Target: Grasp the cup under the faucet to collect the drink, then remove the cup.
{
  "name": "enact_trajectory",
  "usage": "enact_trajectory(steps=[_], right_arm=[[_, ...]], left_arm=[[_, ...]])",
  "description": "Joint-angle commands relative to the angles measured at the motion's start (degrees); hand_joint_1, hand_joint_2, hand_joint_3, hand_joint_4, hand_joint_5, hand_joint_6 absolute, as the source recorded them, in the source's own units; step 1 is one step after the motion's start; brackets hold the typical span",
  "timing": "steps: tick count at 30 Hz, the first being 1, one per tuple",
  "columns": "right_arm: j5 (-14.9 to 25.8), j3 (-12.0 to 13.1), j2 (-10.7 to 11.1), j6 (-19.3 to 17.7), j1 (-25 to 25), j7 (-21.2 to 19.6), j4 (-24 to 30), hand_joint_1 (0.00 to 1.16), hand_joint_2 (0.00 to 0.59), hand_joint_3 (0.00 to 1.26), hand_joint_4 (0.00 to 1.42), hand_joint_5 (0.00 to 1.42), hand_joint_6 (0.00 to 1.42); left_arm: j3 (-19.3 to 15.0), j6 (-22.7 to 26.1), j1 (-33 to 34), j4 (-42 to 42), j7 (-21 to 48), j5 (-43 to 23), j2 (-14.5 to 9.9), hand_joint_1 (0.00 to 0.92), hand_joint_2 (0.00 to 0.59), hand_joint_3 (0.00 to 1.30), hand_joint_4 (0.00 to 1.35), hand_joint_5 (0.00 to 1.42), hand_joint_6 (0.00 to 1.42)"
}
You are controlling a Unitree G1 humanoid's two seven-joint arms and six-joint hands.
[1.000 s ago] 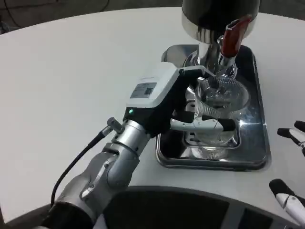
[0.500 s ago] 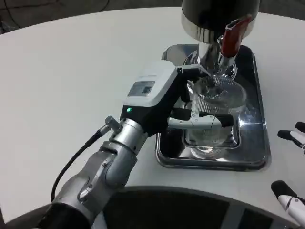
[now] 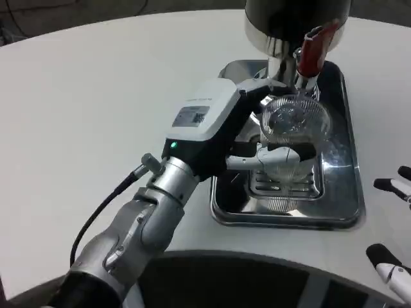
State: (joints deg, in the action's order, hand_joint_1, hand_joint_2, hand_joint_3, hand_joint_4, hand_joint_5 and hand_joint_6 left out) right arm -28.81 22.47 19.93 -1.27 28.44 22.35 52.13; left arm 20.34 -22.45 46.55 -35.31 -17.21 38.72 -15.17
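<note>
Left hand (image 3: 247,138) letting go of cup (image 3: 292,138) under faucet (image 3: 313,51), frame centre-right — collecting step; next, steady withdrawal. Right hand (image 3: 392,224) fingers spread, idle.

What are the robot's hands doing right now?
Left hand: letting go of the cup under the faucet.
Right hand: open, holding nothing, at the table's edge.

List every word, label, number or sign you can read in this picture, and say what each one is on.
Nothing here can be read.
Grey label on the white back of the left hand, which is letting go of the clear cup under the dispenser: it carries lines of print, too small and blurred to make out.
Green light on the left wrist below that label: a plain dot, no characters.
Red tap lever and metal tray: no marking visible.
</note>
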Motion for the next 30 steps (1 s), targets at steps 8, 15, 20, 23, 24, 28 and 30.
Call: enact_trajectory(steps=[8, 15, 20, 23, 24, 28, 30], right_arm=[[-3.0, -3.6, -0.9, -3.0, 2.0, -1.0, 2.7, 0.3, 0.415, 0.14, 0.0, 0.0, 0.0], [-4.6, -6.9, -2.4, -3.5, 3.1, -0.8, 4.9, 0.3, 0.415, 0.14, 0.0, 0.0, 0.0], [-5.4, -9.2, -3.2, -3.2, 3.5, -0.7, 6.4, 0.3, 0.418, 0.13, 0.0, 0.0, 0.0], [-5.8, -10.4, -3.6, -3.0, 3.6, -0.5, 7.1, 0.3, 0.419, 0.13, 0.0, 0.0, 0.0], [-5.9, -10.7, -3.8, -3.0, 3.7, -0.4, 7.3, 0.3, 0.419, 0.13, 0.0, 0.0, 0.0], [-6.7, -12.4, -4.4, -3.0, 4.1, -0.4, 7.6, 0.3, 0.42, 0.13, 0.0, 0.0, 0.0], [-7.4, -13.1, -4.6, -2.9, 3.8, -0.6, 7.2, 0.3, 0.42, 0.13, 0.0, 0.0, 0.0]], left_arm=[[-1.7, -0.9, -2.3, 2.2, 0.6, -3.0, -0.7, 0.147, 0.071, 0.33, 0.26, 0.46, 0.77], [-3.1, -1.2, -3.8, 5.5, 1.7, -4.6, -1.4, 0.137, 0.074, 0.33, 0.26, 0.45, 0.77], [-4.3, -0.6, -5.6, 9.4, 3.0, -5.7, -1.8, 0.133, 0.077, 0.33, 0.26, 0.45, 0.77], [-5.2, -0.2, -6.9, 12.2, 3.7, -6.2, -2.1, 0.132, 0.078, 0.33, 0.26, 0.45, 0.77], [-5.5, -0.1, -7.3, 13.1, 4.0, -6.3, -2.1, 0.131, 0.078, 0.33, 0.26, 0.45, 0.77], [-8.4, 0.9, -11.0, 20.7, 6.0, -8.5, -3.3, 0.123, 0.081, 0.34, 0.27, 0.46, 0.77], [-9.7, 1.5, -12.2, 23.9, 7.1, -9.4, -3.5, 0.117, 0.082, 0.35, 0.3, 0.47, 0.78]])
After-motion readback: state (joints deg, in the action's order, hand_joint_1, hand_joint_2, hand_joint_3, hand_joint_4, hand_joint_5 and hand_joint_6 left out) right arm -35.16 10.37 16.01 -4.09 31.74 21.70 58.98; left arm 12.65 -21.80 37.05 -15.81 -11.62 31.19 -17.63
